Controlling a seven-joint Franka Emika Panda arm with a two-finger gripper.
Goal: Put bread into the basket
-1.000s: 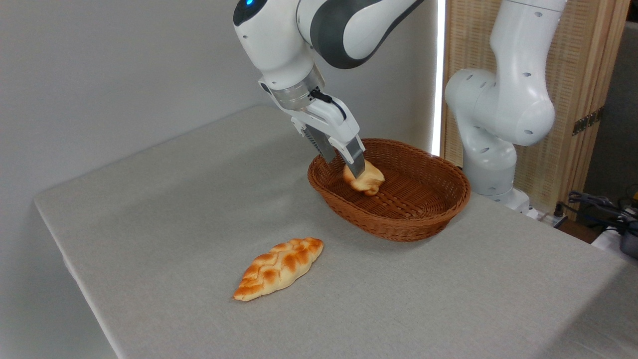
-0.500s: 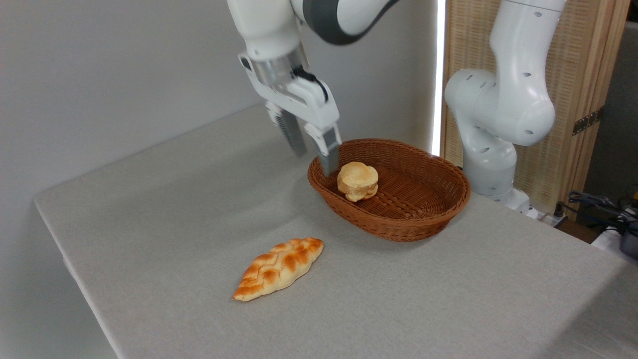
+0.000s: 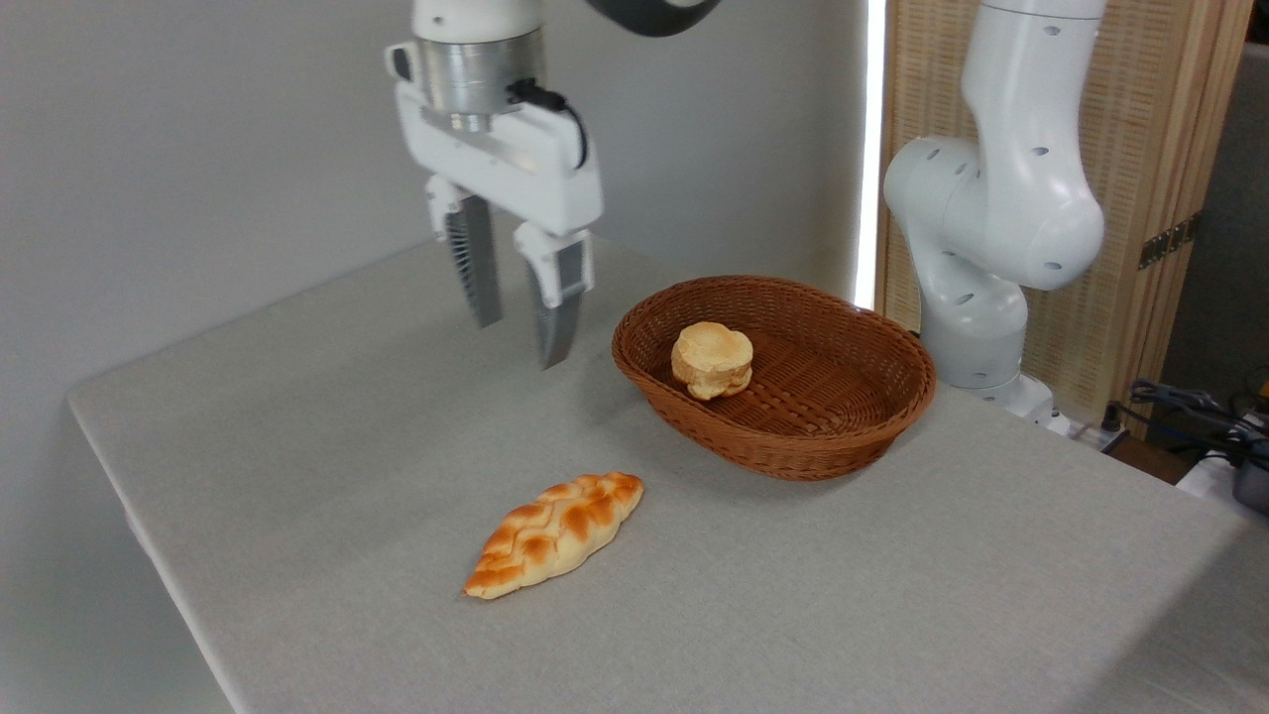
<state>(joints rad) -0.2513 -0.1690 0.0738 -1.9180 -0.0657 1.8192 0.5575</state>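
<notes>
The worktop (image 3: 813, 595) is covered with a pale grey cloth and it stands against a plain grey wall. At the right behind it there is a wooden screen with woven panels (image 3: 1140, 149), and the white base of the arm (image 3: 981, 258) stands at the far right edge of the worktop. Some cables (image 3: 1190, 407) lie at the far right.

The basket (image 3: 783, 436) is brown wicker and oval, and it sits on the right half of the worktop. The bread (image 3: 711, 360) lies inside it, on the left part of the woven floor, near the left wall. A braided loaf (image 3: 555, 534) lies on the cloth in front, well apart from the basket.

The gripper (image 3: 519, 342) hangs above the worktop, left of the basket, and it points straight down. The fingers (image 3: 479, 273) are apart and they hold nothing.

One second ago the fingers were inside the basket and open at the bread. Since then the bread has come to sit flat, and the gripper has risen and moved to the left, out of the basket. The basket and the braided loaf have not moved
</notes>
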